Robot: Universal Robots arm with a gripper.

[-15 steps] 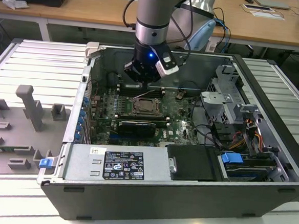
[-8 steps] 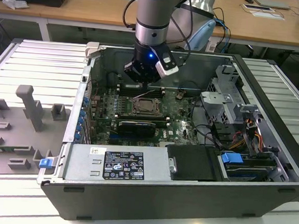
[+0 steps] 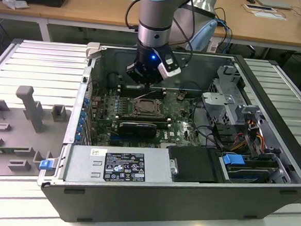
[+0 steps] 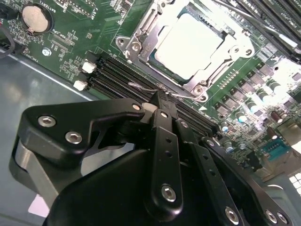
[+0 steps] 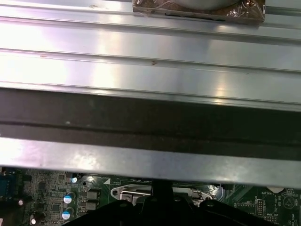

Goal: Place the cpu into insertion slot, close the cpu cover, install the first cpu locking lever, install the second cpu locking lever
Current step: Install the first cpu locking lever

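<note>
Second wrist view has the black gripper filling the lower frame, fingers pressed together on a thin wire lever right at the socket's edge. Just past that, upper centre, the cpu already sits in the insertion slot, with the cpu cover down around it. Exterior view: the gripper hangs over the motherboard mid-frame, inside the open computer case on the ribbed metal surface.

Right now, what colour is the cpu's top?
Pale silvery-beige: the cpu sits in the socket, best seen in the second wrist view.
</note>
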